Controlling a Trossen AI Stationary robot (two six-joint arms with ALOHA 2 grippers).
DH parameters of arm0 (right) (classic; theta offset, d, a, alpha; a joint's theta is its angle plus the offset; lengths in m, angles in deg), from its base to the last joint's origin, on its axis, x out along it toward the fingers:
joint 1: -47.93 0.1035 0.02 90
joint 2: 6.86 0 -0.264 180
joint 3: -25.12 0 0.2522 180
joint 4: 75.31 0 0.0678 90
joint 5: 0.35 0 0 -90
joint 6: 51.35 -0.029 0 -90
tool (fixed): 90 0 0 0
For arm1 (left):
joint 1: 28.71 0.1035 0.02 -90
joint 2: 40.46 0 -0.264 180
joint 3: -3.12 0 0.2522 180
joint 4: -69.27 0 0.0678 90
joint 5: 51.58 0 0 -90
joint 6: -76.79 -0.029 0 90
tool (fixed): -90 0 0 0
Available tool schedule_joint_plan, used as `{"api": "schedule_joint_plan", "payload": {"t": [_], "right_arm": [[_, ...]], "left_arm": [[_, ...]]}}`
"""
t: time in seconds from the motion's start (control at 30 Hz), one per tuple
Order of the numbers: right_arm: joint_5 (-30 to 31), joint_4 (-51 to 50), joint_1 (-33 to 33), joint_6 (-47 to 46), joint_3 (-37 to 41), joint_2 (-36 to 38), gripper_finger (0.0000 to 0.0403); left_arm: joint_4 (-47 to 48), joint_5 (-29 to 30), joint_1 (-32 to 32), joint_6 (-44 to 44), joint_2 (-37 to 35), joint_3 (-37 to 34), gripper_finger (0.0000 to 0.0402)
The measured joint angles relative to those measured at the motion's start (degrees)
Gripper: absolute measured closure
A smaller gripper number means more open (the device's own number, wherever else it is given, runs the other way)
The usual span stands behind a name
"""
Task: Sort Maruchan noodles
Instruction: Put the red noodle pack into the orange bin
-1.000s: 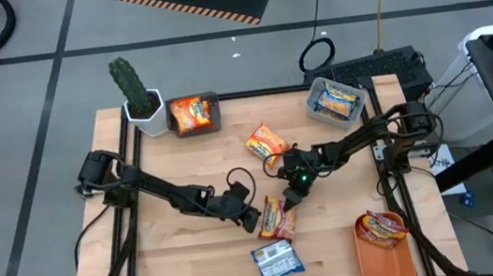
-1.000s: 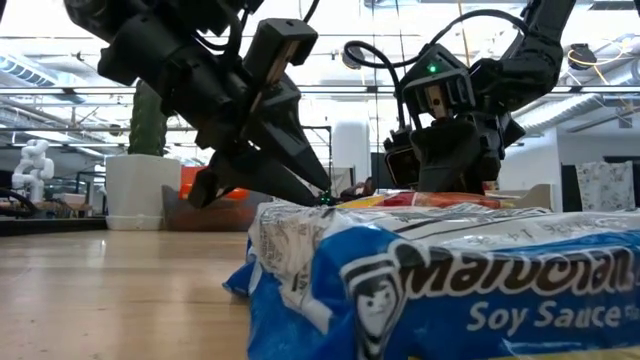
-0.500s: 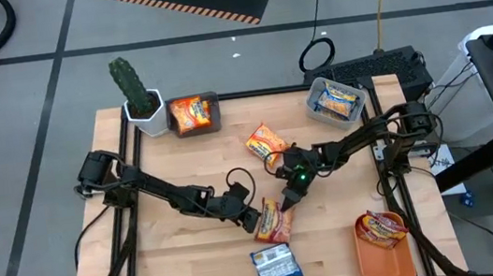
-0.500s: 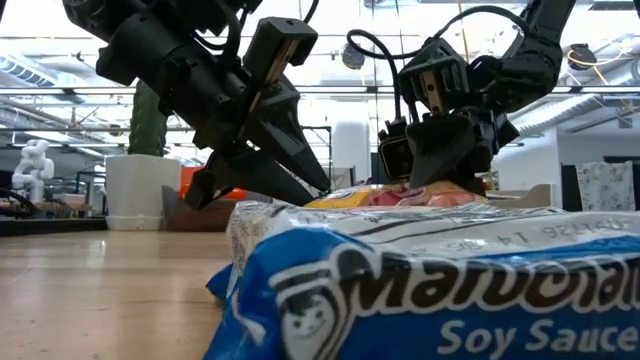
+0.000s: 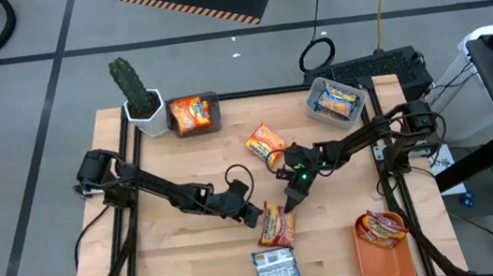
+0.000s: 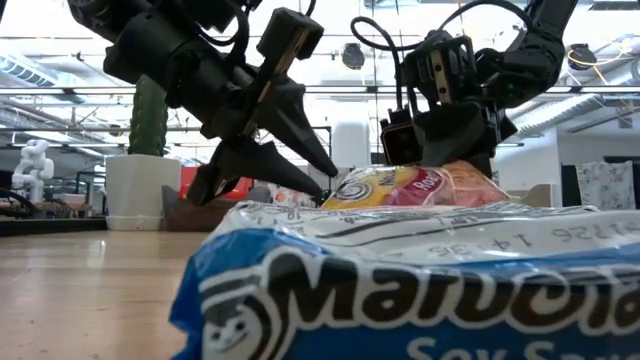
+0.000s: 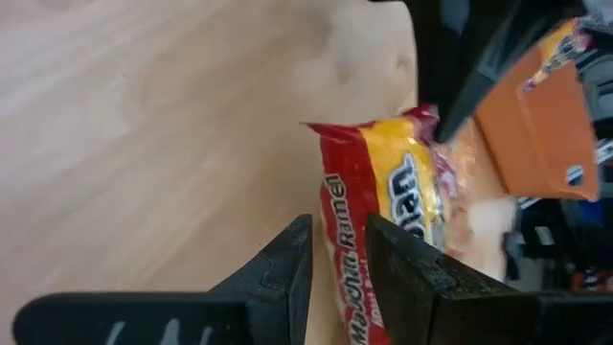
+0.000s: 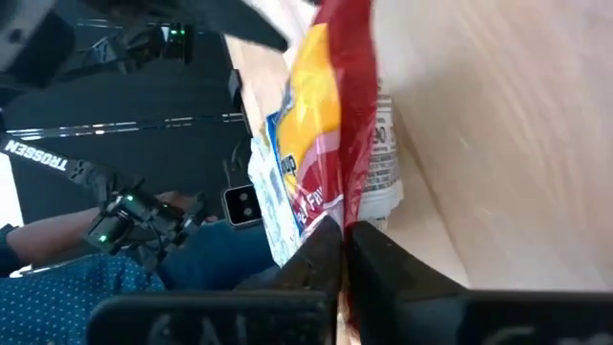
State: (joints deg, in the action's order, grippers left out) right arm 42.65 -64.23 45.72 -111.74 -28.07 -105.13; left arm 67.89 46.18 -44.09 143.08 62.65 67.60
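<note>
orange-yellow noodle packet, blue-white packet, orange tray

Noodle packet between both grippers, mid-table

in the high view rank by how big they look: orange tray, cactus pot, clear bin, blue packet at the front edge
1. orange tray
2. clear bin
3. cactus pot and blue packet: these look about alike, so no ranking between them.
</note>
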Motion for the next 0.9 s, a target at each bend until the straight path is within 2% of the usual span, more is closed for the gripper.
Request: {"api": "schedule_joint_plan", "payload": {"t": [0.3, 0.5, 0.7, 0.8, 0.9], "right_arm": [[-1.27, 0.03, -2.33, -0.03, 0.01, 2.84, 0.0402], [-1.40, -2.84, -5.03, 1.33, 0.01, 7.82, 0.0402], [-1.43, -7.40, -7.50, 2.84, -0.01, 13.89, 0.0403], [-1.42, -10.53, -8.33, 3.90, -0.04, 16.24, 0.0403], [-1.75, -11.25, -9.06, 4.09, -0.06, 18.22, 0.0403]], "left_arm": [[-4.05, -1.41, -0.13, 2.98, 0.00, 0.02, 0.0300], [-6.35, -1.23, 0.28, 4.34, -0.11, 0.02, 0.0291], [-10.17, 3.74, 0.22, 0.68, -0.11, 0.02, 0.0218], [-13.98, 7.83, 0.20, -5.86, -0.11, 0.02, 0.0174], [-16.49, 10.46, 0.28, -13.14, -0.11, 0.02, 0.0148]]}}
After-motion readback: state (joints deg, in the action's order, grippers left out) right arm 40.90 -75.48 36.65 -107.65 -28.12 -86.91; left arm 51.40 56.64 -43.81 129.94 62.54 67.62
